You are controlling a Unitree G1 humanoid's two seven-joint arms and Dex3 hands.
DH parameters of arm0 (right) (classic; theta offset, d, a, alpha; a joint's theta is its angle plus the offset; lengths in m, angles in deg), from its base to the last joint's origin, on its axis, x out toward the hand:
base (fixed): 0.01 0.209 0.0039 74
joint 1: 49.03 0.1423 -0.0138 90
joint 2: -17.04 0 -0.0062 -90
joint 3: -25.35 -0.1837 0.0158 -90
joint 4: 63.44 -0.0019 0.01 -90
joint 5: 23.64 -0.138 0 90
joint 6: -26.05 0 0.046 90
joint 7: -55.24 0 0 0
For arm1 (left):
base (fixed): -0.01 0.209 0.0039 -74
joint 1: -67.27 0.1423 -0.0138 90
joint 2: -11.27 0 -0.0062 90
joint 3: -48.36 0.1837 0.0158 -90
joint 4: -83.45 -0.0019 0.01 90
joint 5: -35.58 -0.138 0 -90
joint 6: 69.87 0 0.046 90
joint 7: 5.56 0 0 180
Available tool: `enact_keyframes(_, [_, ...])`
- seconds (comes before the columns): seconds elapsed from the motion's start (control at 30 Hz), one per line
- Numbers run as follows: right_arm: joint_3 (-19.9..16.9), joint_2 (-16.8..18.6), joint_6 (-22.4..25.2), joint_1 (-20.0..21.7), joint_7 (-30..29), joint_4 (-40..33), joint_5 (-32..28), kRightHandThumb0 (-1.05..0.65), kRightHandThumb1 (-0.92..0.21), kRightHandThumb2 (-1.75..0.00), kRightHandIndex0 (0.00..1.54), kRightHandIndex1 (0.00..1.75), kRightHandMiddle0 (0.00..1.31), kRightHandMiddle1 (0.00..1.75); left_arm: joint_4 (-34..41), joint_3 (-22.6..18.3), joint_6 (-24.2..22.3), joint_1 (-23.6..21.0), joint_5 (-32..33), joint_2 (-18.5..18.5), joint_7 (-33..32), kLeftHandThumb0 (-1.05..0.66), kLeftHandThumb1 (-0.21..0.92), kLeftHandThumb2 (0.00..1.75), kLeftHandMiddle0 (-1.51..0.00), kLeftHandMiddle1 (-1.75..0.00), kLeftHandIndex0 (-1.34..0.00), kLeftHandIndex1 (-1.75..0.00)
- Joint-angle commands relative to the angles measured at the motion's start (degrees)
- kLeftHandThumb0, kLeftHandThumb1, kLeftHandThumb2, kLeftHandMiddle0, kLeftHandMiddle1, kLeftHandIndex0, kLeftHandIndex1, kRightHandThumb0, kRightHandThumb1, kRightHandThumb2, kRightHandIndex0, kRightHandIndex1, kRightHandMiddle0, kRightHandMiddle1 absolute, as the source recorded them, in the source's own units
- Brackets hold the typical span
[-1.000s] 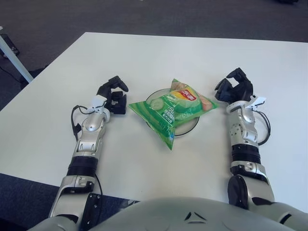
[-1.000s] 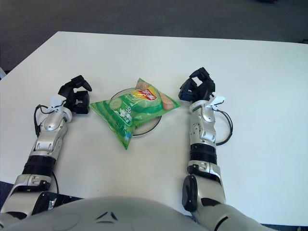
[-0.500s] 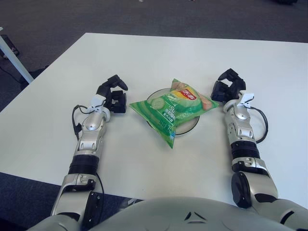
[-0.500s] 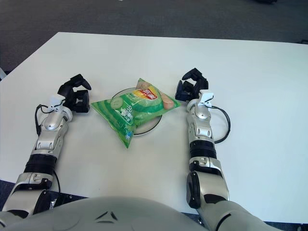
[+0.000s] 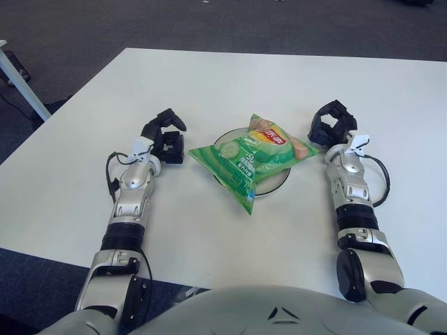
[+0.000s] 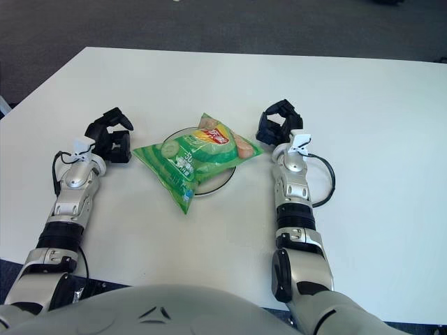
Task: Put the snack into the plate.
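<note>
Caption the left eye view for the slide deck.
Green crinkly snack bag lying on the round white plate, left hand and right hand flanking it on the white table.

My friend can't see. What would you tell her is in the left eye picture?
A green snack bag lies on a plate on a white table. One robot hand shows left of the bag, the other robot hand right of it, neither holding anything.

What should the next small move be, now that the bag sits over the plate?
Probably draw the right hand back from the snack bag. The bag already lies across the plate, overhanging its rim, and neither hand holds it; the left hand shows left of the bag.
</note>
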Motion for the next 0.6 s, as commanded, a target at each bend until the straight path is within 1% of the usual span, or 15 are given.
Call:
enact_keyframes(0.0, [-0.02, 1.04, -0.05, -5.15, -0.85, 2.43, 0.33, -0.46, -0.38, -1.24, 1.3, 1.75, 0.56, 1.75, -3.82, 0.32, 0.79, 5.44, 0.14, 2.8, -0.29, -0.5, 0.25, 1.39, -1.3, -1.75, -0.66, -1.75])
enact_keyframes(0.33, [1.94, -0.18, -0.26, -5.46, -2.76, 2.85, 3.85, -0.47, -0.38, -1.25, 1.28, 1.75, 0.57, 1.75, -4.08, 0.36, 2.12, 5.49, -0.05, 2.94, -0.26, -0.52, 0.21, 1.44, -1.28, -1.75, -0.7, -1.75])
enact_keyframes(0.57, [2.43, -0.54, 0.61, -5.46, -3.38, 2.79, 4.68, -0.47, -0.37, -1.25, 1.29, 1.75, 0.57, 1.75, -3.96, 0.29, 2.14, 5.5, -0.1, 3.15, -0.58, -0.52, 0.2, 1.45, -1.28, -1.75, -0.71, -1.75])
